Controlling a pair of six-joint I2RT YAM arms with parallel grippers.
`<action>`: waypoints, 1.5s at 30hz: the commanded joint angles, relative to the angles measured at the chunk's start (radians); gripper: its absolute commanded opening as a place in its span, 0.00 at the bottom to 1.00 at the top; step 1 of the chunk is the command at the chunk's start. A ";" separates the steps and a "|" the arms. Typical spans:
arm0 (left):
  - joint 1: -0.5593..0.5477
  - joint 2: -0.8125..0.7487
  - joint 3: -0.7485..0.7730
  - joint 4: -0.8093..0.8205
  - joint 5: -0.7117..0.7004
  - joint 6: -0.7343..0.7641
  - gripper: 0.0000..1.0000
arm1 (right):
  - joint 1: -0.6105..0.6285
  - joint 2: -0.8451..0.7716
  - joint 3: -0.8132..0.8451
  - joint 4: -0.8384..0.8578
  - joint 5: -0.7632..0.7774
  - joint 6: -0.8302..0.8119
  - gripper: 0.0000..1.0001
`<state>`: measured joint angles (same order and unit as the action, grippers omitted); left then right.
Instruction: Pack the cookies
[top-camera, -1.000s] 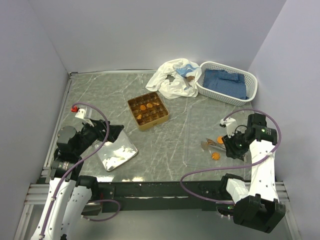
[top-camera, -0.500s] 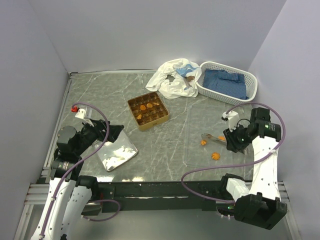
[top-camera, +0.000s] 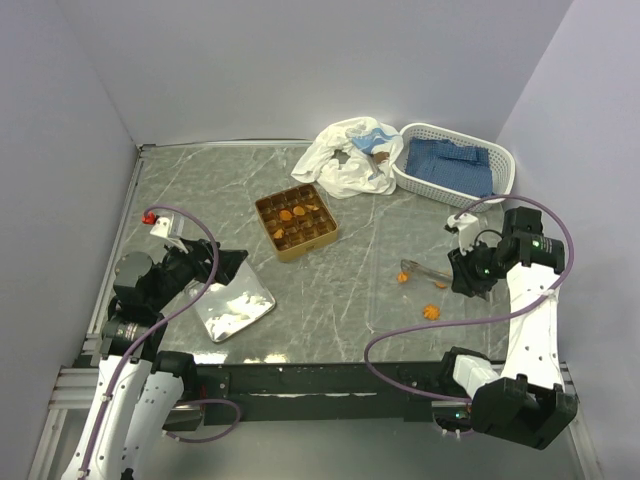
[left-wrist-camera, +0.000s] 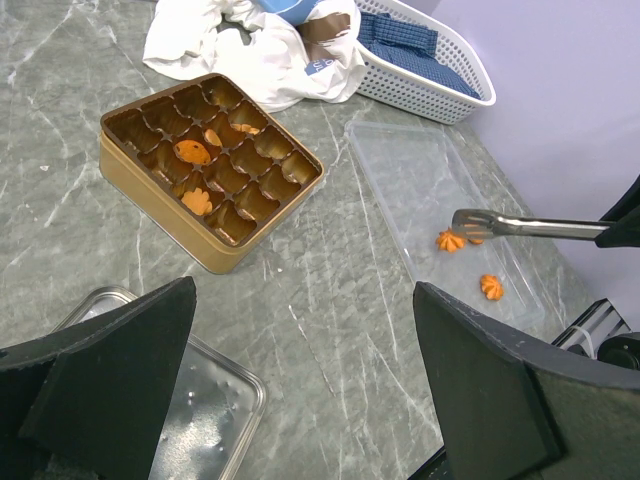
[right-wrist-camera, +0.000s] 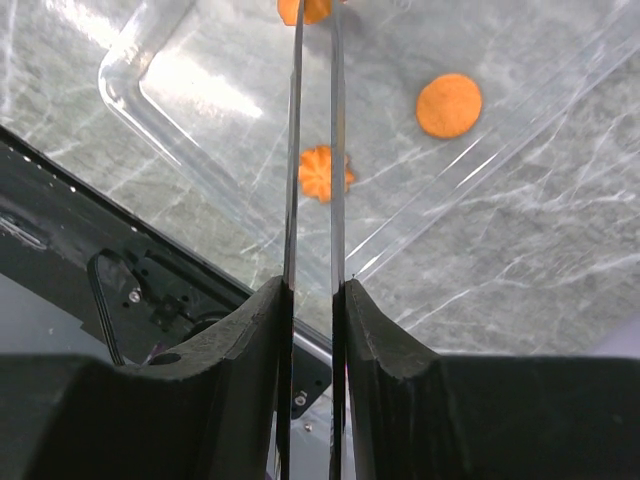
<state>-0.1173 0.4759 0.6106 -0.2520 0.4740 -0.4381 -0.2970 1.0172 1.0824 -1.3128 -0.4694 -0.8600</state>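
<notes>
Over the clear tray (left-wrist-camera: 400, 180), tongs (left-wrist-camera: 530, 226) hang beside cookies (left-wrist-camera: 449, 240); tin (left-wrist-camera: 150, 200) apart.

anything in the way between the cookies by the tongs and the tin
Only the low wall of the clear tray that the cookies lie in, on the side facing the tin. Past it nothing visible stands in the way; the tongs should just lift over that wall.

Left arm (top-camera: 125, 420) and right arm (top-camera: 535, 322): white link shells, black joint housings. Purple cable loops along each, left cable (top-camera: 213, 262) and right cable (top-camera: 420, 331). Red-tipped white connector (top-camera: 152, 219) on the left cable. Left gripper (left-wrist-camera: 300, 310): fingers (left-wrist-camera: 110, 390) matte black, broad wedges. Right gripper (right-wrist-camera: 313, 290): fingers (right-wrist-camera: 245, 350) black, round-shouldered.
</notes>
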 joint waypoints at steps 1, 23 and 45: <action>0.005 0.004 0.000 0.043 0.012 0.010 0.96 | 0.010 0.009 0.065 0.027 -0.055 0.027 0.21; 0.005 0.007 0.002 0.039 -0.002 0.012 0.97 | 0.369 0.198 0.336 0.170 -0.055 0.311 0.20; 0.005 0.015 0.005 0.033 -0.018 0.013 0.97 | 0.734 0.751 0.860 0.176 0.029 0.415 0.20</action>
<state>-0.1173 0.4889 0.6106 -0.2523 0.4618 -0.4381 0.4049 1.7618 1.8832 -1.1381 -0.4553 -0.4564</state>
